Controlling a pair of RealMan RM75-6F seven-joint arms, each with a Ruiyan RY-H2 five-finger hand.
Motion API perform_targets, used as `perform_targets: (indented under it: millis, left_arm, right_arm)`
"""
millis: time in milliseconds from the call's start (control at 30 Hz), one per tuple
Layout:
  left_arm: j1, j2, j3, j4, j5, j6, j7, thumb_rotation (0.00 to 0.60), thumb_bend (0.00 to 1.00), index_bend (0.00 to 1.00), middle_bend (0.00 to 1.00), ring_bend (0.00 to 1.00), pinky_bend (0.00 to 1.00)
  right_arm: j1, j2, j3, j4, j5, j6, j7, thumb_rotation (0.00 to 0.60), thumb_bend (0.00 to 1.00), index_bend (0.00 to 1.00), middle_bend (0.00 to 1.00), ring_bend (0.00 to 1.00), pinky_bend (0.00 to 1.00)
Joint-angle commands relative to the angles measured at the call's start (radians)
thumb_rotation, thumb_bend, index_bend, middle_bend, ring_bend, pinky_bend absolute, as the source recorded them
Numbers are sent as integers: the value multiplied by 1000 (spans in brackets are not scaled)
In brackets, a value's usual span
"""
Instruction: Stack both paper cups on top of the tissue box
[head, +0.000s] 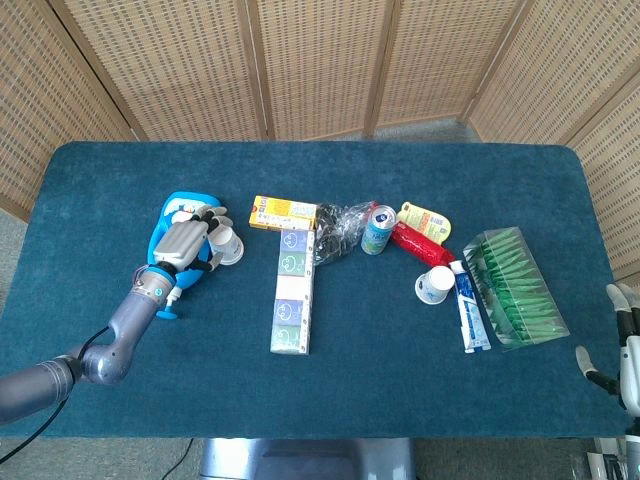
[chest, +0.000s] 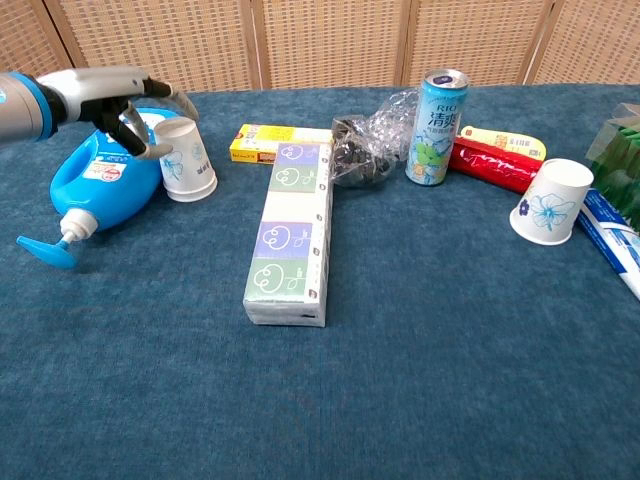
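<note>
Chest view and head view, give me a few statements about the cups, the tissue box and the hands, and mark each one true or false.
1. The left hand is at the stacked paper cups beside the blue pump bottle. True.
2. A paper cup stands on the tissue box. False: its top is bare.
3. The third paper cup stands rim down by the toothpaste. True.
4. The right hand holds the can. False: it is at the table's right edge, holding nothing.
</note>
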Motion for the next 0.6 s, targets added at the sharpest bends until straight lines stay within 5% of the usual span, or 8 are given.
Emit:
perform_targets:
  millis: [33,600]
  left_arm:
    - [-14,13,30,-13,-41,-28,44,600,482,138,34,0,227]
    - [-53,-4,45,6,-102,-10,118,600,482,149,25,0,221]
  right_arm:
    - [2,-3,-1,3,-2,-4,4,600,351,0,0,0,66]
    - [-6,5,-3,11,-3,-2,35,600,352,0,0,0,66]
